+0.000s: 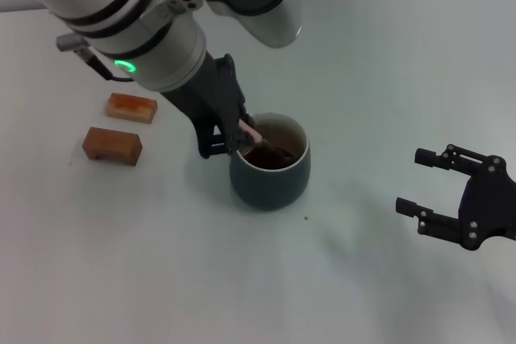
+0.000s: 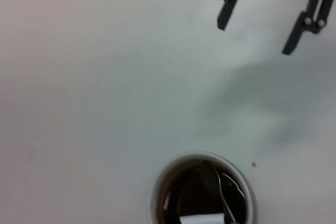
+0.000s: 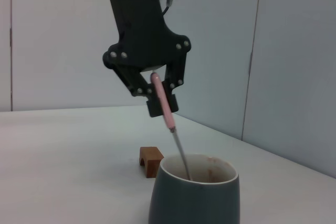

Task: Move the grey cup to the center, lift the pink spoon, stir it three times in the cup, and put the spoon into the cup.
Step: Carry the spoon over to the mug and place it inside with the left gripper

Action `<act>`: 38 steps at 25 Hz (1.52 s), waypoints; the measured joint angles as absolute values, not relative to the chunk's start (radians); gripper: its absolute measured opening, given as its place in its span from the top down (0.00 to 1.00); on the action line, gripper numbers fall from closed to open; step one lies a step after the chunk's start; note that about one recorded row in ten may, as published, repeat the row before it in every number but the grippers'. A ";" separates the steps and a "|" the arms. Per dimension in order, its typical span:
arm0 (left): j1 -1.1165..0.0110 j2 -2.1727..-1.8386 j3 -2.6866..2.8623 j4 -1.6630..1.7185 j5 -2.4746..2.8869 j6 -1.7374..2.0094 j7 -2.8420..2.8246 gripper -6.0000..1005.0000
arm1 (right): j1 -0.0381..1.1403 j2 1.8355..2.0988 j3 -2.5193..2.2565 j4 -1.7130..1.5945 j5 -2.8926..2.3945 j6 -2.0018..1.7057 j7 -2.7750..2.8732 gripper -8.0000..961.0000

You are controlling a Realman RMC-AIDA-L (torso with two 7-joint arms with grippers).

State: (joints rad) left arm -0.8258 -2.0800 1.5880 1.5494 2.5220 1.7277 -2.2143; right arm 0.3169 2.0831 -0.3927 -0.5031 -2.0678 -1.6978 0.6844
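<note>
The right gripper (image 1: 427,183) waits low at the near right of the table (image 1: 363,78) with fingers spread, holding nothing. Further in, the grey cup (image 1: 270,179) stands about mid-table. Above it the left gripper (image 1: 230,144) has its fingers clenched on the handle of the pink spoon (image 3: 164,103) – tilted so the bowl reaches the dark liquid, probably for stirring – and two brown blocks (image 1: 113,144) lie beyond, to the left.

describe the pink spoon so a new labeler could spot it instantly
On the white table, find the grey cup near the middle. The left gripper holds the pink spoon above it, tilted, metal end dipping into the dark liquid. It is the only thin pink-handled item; the two brown blocks are chunky.
</note>
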 joint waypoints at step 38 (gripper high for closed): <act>-0.805 -2.075 1.562 1.513 2.544 1.656 -2.203 0.86 | 0.308 2.083 -0.393 -0.503 -2.066 -1.700 0.692 0.22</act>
State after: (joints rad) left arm -0.8052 -2.0754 1.5618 1.5131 2.5439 1.6565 -2.2027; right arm 0.3082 2.0831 -0.3927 -0.5031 -2.0662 -1.6997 0.6919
